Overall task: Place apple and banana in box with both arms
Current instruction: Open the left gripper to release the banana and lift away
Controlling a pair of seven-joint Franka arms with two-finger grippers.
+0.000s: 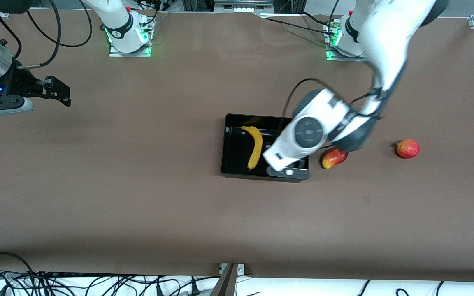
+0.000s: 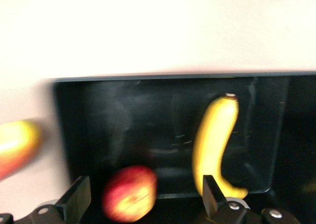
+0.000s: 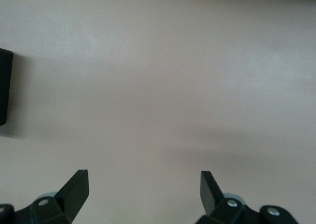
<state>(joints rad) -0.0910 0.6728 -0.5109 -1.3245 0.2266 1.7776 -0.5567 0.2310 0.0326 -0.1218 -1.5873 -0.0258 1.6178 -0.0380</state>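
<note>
Left tool (image 2: 143, 202) hung spread over the box (image 2: 98, 115), a firm, smooth, roll-prone apple (image 2: 129, 193) below it beside the soft banana (image 2: 215, 145); right tool (image 3: 143, 192) waited, spread, over bare surface (image 3: 158, 86).

The box (image 1: 237, 164) is a shallow, glossy black rectangular bin lying flat near the middle of the surface. The banana (image 1: 255, 147) lies inside it on the floor: one curved yellow fruit with dark tips, its length running from the end nearer the front camera toward the arms' bases. The apple (image 2: 130, 193), small, round and red with yellowish streaks, appears blurred within the box in the left wrist view, beside the banana (image 2: 215, 147) and apart from it.
</note>
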